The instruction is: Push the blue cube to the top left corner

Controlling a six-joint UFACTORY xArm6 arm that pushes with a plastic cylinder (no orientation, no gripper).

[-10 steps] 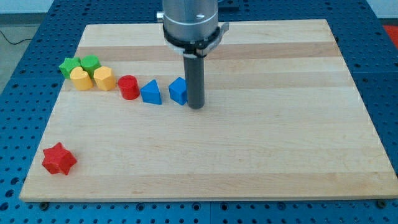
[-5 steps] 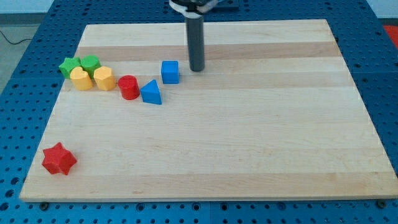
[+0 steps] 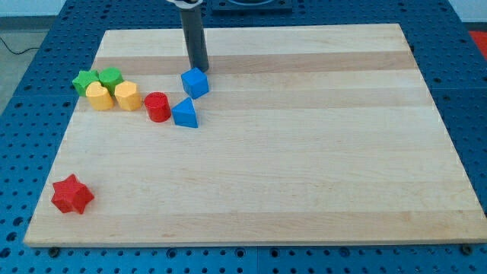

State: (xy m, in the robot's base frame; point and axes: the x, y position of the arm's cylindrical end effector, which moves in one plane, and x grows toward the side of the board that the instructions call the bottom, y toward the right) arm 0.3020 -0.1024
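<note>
The blue cube (image 3: 195, 82) sits on the wooden board (image 3: 304, 152), left of centre in the upper part, turned at an angle. My tip (image 3: 198, 68) is just above the cube toward the view's top, at or very near its upper edge. A blue triangular block (image 3: 184, 113) lies just below the cube, toward the view's bottom.
A red cylinder (image 3: 157, 106) stands left of the blue triangle. Further left are two yellow blocks (image 3: 127, 97) (image 3: 98, 97) and two green blocks (image 3: 110, 78) (image 3: 84, 81) in a cluster near the left edge. A red star (image 3: 72, 194) lies at the bottom left.
My tip moved up and then left across the board, from the cube's right side to above it. The blue cube slid up and left and turned.
</note>
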